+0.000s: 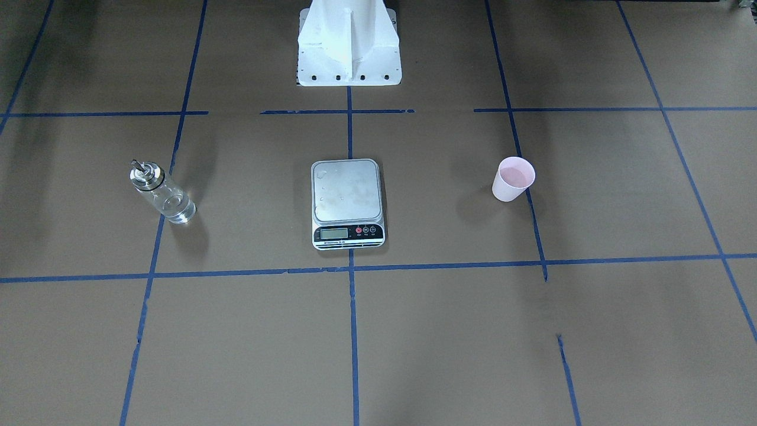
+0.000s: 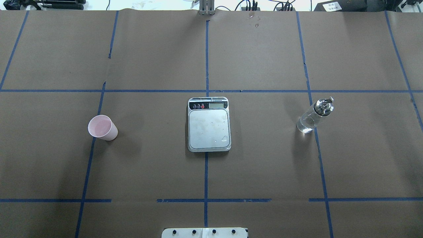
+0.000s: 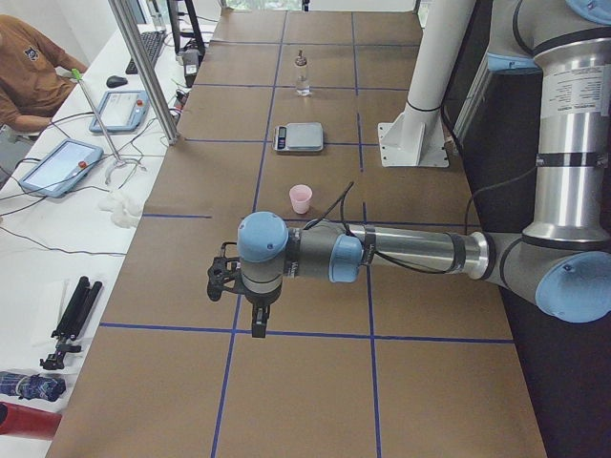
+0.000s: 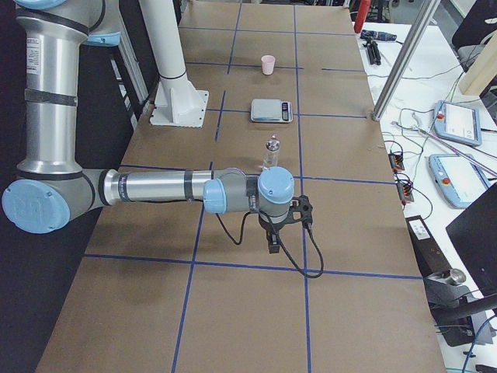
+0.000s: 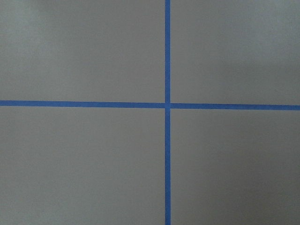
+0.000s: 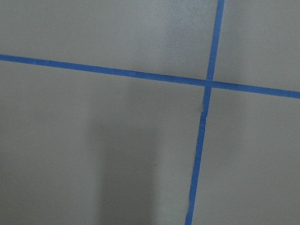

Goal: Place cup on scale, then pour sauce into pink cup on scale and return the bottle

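The pink cup stands upright and apart from the scale, on my left side of the table. The scale sits mid-table with a bare silver platform. The glass bottle with clear sauce stands upright on my right side. My left gripper hangs over the table's near end, well short of the cup. My right gripper hangs short of the bottle. I cannot tell whether either is open or shut. Both wrist views show only brown paper and blue tape.
The white robot base stands behind the scale. Blue tape lines grid the brown table cover. Along the operators' side are a metal post, tablets and a seated person.
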You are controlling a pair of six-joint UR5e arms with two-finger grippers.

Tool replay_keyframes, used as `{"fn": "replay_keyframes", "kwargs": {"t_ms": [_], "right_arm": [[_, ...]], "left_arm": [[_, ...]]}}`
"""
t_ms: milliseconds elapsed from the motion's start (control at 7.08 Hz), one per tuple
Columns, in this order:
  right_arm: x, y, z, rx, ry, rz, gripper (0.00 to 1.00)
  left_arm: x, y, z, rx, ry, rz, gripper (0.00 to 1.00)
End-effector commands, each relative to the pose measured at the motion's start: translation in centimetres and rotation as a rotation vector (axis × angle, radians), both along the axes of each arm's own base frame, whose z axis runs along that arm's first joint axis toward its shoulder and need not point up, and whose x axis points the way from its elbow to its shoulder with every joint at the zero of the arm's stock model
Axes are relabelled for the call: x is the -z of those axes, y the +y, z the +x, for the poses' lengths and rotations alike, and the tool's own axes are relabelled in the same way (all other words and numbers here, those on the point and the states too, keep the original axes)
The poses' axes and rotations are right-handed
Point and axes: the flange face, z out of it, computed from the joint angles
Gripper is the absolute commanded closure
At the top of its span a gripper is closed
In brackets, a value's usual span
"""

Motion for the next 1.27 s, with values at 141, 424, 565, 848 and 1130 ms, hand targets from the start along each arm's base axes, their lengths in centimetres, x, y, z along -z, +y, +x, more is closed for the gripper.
{"fn": "replay_keyframes", "kwargs": {"t_ms": [141, 424, 565, 848, 1130], "right_arm": [[-0.5, 0.2, -0.1, 0.003, -0.004, -0.010, 0.00], [-0.9, 0.3, -0.1, -0.003, 0.000, -0.023, 0.00], [-0.8, 0.3, -0.1, -0.003, -0.001, -0.020, 0.00], [-0.8, 0.3, -0.2, -0.001, -0.001, -0.021, 0.00], [-0.9, 0.3, -0.8, 0.013, 0.000, -0.024, 0.00]], "left_arm": [[0.5, -0.7, 2.5, -0.055, -0.016, 0.018, 0.00], [0.4, -1.1, 5.4, -0.160, -0.052, 0.132, 0.00], [0.8, -1.1, 5.6, -0.165, -0.055, 0.138, 0.00], [2.9, -2.2, 6.1, -0.140, -0.042, 0.174, 0.00], [3.4, -2.1, 7.9, -0.190, 0.146, 0.214, 0.00]]}}
